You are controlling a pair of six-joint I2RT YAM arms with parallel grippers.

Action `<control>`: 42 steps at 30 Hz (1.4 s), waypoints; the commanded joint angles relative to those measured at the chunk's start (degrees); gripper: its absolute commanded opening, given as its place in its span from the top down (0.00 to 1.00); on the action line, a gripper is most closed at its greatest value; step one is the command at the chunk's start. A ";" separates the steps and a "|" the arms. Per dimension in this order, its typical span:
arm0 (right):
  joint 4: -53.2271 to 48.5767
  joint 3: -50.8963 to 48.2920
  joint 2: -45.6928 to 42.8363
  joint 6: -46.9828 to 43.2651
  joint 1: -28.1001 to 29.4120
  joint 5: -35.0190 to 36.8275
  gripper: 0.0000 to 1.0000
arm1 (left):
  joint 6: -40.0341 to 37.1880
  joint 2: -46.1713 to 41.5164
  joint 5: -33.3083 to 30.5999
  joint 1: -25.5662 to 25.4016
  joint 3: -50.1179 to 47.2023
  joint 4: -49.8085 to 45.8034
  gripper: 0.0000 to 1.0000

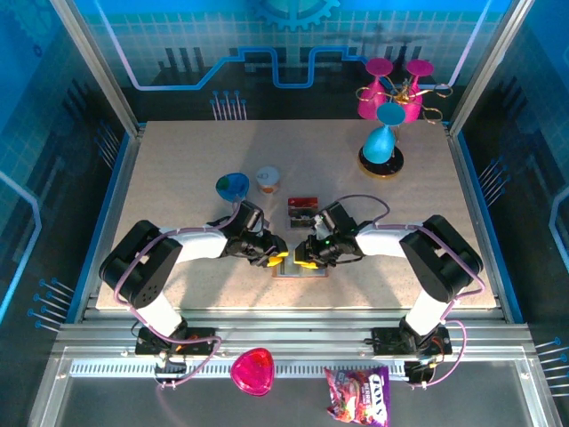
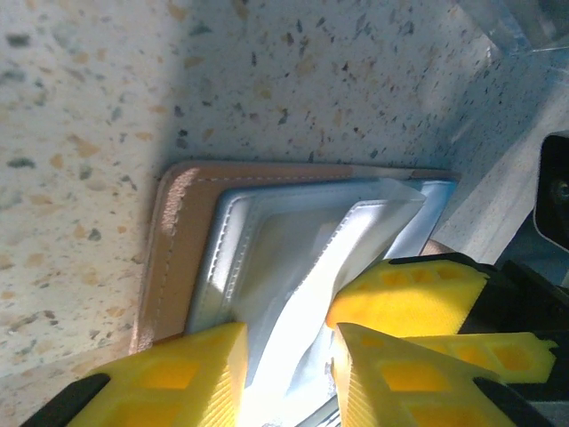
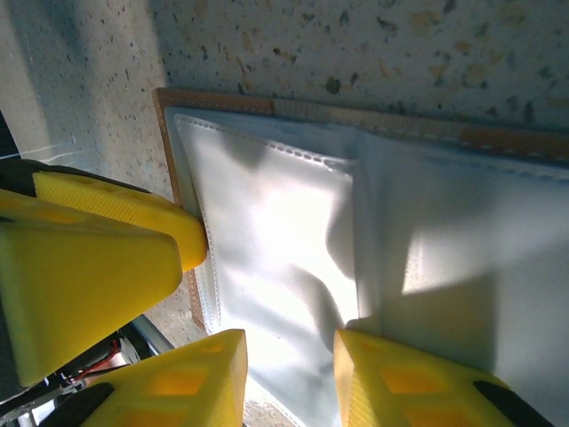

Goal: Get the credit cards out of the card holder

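Note:
The card holder [image 1: 291, 269] lies open and flat near the table's front middle, with a tan leather edge [image 2: 178, 249] and a blue-grey lining [image 3: 284, 222]. My left gripper [image 1: 277, 259] [image 2: 289, 374] stands over its left part, jaws parted, yellow fingertips on the lining and a raised pocket fold between them. My right gripper [image 1: 302, 261] [image 3: 289, 374] meets it from the right, jaws also parted over the lining and closed on nothing. No card shows in the pockets. A clear plastic container with red and dark contents stands just behind the grippers.
A blue-green cup [image 1: 233, 185] and a white cup [image 1: 268, 179] stand behind the left arm. A blue cone on a dark base [image 1: 382, 144] and pink stands [image 1: 389, 89] are at the back right. A clear plastic edge [image 2: 520, 31] lies beside the holder.

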State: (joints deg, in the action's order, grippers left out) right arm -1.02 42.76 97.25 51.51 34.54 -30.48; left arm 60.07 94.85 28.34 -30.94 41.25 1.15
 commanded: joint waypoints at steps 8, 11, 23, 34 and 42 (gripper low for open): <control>3.81 -2.51 0.49 1.71 -1.25 -1.85 0.69 | -0.13 0.59 0.77 -1.06 3.28 -4.31 0.66; 4.26 -2.81 0.57 1.89 -1.41 -2.08 0.69 | 0.07 0.78 1.08 -1.56 3.84 -4.24 0.66; 5.65 -3.05 0.13 2.70 -1.51 -2.70 0.69 | 0.36 0.52 1.13 -2.19 5.06 -4.72 0.68; 7.50 -4.79 -0.78 3.85 -2.23 -2.42 0.67 | -3.74 -0.32 -3.84 -2.13 6.13 -12.77 0.64; 9.42 -6.07 -0.07 4.33 -2.95 -3.42 0.67 | -3.06 0.38 -3.88 -2.15 5.96 -11.89 0.61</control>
State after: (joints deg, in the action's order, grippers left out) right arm 8.82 38.20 96.97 55.16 32.86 -34.50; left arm 57.93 95.20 24.86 -32.60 46.48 -9.23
